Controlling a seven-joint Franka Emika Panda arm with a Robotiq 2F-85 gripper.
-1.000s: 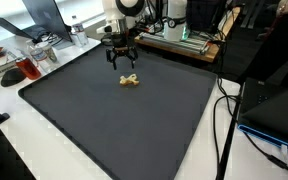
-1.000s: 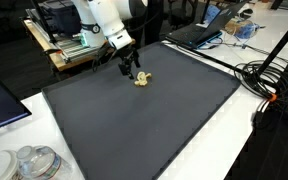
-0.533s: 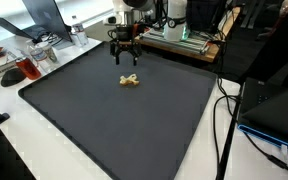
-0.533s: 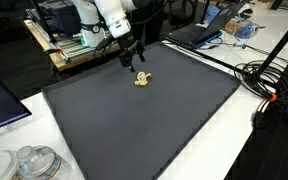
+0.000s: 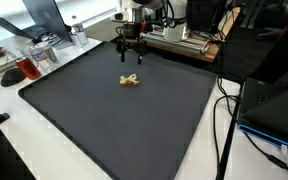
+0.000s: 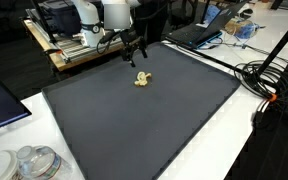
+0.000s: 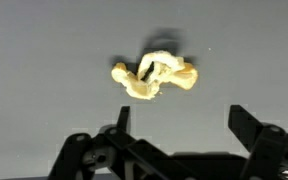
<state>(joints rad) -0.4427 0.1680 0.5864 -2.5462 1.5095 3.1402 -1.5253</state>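
Observation:
A small pale yellow lumpy object (image 5: 130, 81) lies on the dark grey mat (image 5: 114, 120). It also shows in an exterior view (image 6: 142, 79) and in the wrist view (image 7: 155, 77). My gripper (image 5: 131, 55) hangs open and empty in the air above and behind the object, well clear of it. It also shows in an exterior view (image 6: 137, 58). In the wrist view my gripper (image 7: 181, 125) has its two dark fingers spread wide, with the object lying beyond them on the mat.
A wooden shelf with equipment (image 5: 179, 40) stands behind the mat. Cups and a red item (image 5: 24, 68) sit on the white table. Black cables (image 5: 224, 120) run beside the mat. A laptop (image 6: 199, 30) and plastic containers (image 6: 29, 162) are nearby.
My gripper has risen and drawn back from the yellow object, toward the far edge of the mat. The object has stayed in place.

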